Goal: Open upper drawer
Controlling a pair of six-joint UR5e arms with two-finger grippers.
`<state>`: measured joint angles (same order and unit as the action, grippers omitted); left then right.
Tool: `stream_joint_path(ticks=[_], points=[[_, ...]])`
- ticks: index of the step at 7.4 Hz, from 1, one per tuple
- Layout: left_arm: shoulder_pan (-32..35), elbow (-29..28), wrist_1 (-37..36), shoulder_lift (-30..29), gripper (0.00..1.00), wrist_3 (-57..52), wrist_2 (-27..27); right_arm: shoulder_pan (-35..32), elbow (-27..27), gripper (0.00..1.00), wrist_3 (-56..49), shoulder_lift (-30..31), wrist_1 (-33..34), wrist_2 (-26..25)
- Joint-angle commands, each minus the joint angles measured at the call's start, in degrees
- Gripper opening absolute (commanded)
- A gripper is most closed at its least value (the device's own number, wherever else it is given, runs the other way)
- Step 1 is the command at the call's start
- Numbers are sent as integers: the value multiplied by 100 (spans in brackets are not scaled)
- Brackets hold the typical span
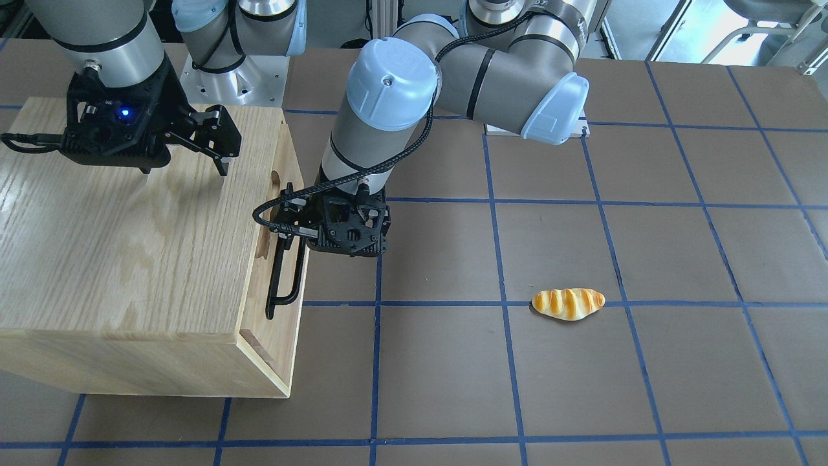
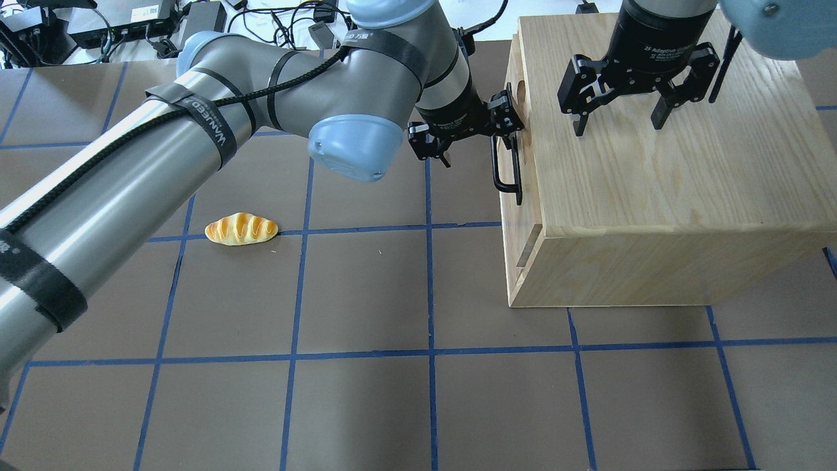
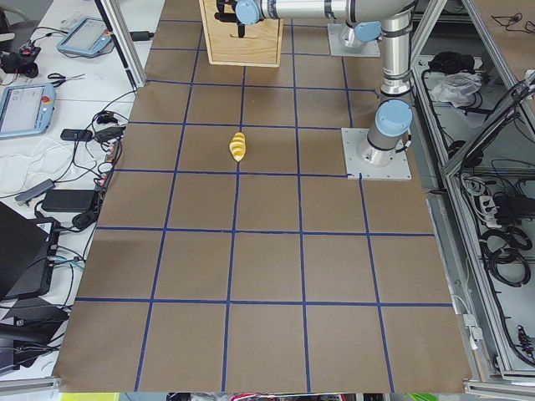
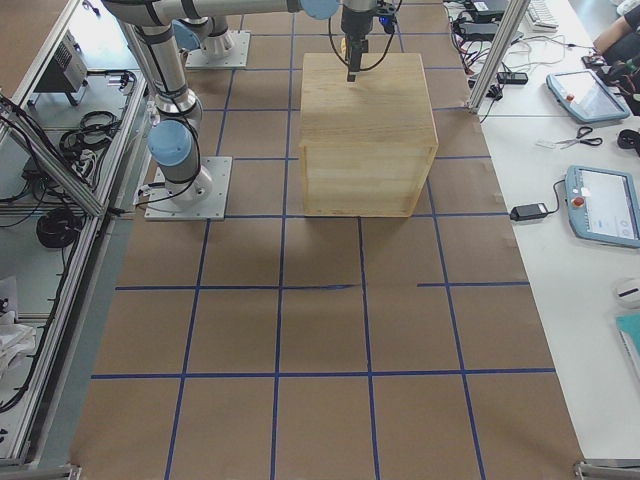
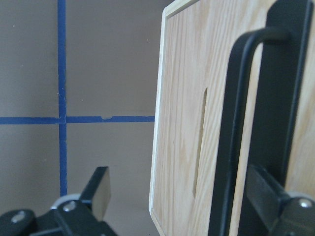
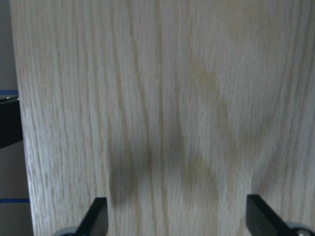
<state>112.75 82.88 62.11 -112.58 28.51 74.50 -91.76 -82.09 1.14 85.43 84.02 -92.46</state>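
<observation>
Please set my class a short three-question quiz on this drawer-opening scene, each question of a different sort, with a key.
1. Fill in: the left gripper has its jaws either side of the upper drawer's black bar handle, and they are ___.
2. True or false: the right gripper is open above the wooden cabinet's top.
3. What lies on the table? A bread roll; B banana; C cup.
Key: 1 open; 2 true; 3 A.
</observation>
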Motion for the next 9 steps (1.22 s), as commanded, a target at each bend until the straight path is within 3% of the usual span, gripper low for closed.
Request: stream_joint_path(ticks=[1, 9], points=[[-8, 0, -41, -18, 100, -65, 64, 0, -9, 100, -9, 0, 0, 0], [-113, -26, -14, -10, 100, -91, 267, 0, 0, 100, -9, 0, 0, 0]])
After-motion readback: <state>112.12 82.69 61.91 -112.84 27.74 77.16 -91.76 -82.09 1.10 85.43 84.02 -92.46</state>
